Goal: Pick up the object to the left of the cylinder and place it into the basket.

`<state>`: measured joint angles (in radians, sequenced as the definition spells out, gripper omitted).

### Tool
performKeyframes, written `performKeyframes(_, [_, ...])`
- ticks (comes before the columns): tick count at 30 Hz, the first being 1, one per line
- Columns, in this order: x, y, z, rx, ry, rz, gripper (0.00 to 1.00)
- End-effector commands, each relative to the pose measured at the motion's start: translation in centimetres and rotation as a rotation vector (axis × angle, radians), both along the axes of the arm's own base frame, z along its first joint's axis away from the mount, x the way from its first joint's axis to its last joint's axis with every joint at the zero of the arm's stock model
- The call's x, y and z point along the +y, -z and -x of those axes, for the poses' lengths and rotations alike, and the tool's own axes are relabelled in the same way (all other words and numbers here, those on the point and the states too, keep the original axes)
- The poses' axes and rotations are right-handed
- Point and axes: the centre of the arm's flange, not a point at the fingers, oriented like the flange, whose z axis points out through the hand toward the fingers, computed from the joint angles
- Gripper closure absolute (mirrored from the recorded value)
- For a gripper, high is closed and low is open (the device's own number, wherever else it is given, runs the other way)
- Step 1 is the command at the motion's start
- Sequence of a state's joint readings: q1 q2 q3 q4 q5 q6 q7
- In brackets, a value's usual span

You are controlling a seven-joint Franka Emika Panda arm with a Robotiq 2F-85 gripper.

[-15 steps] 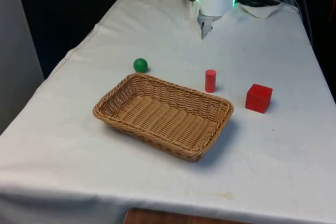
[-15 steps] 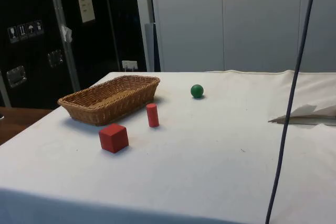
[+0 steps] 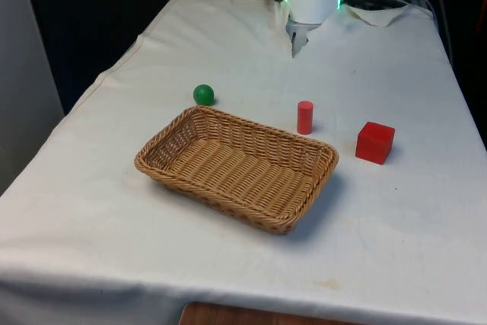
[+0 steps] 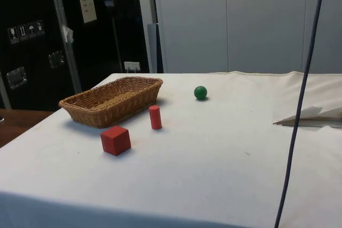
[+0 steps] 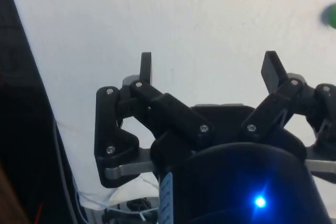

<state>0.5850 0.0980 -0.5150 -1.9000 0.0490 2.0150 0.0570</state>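
- One green ball (image 3: 203,94) sits on the bench (image 3: 396,218), just beyond the basket (image 3: 237,167)'s far corner, unmoved since the earlier frame.
- Red cylinder (image 3: 305,117) stands upright just beside the basket; red cube (image 3: 375,142) farther out, both unshifted.
- End effector (image 5: 207,69) hangs spread, empty, well apart from the basket.

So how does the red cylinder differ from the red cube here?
The red cylinder is round and slim and stands upright; the red cube is boxy, flat-faced and plainly wider. In the front view, the cylinder sits close behind the wicker basket's far rim, while the cube sits apart on the front view's right, beyond the basket's corner. Both are red, rest on the white cloth, and are untouched.
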Motion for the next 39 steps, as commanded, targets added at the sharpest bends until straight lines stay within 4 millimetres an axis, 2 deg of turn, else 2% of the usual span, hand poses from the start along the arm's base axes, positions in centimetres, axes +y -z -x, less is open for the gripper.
performKeyframes(1, [0.4, 0.4, -0.2, -0.008, 0.007, -0.001, 0.0])
performKeyframes(12, [2.4, 3.0, -1.2, -0.01, 0.017, 0.013, 0.0])
performKeyframes(20, [4.7, 5.8, -2.5, -0.014, 0.028, 0.013, 0.0])
performKeyframes(22, [4.6, 5.8, -2.5, -0.01, 0.025, 0.02, 0.0])
performKeyframes(23, [5.4, 6.6, -2.9, -0.015, 0.029, 0.011, 0.0])
performKeyframes(33, [7.1, 9.6, -3.8, -0.016, 0.033, 0.004, 0.0])
performKeyframes(39, [8.5, 12.3, -4.2, -0.016, 0.041, -0.006, 0.0])
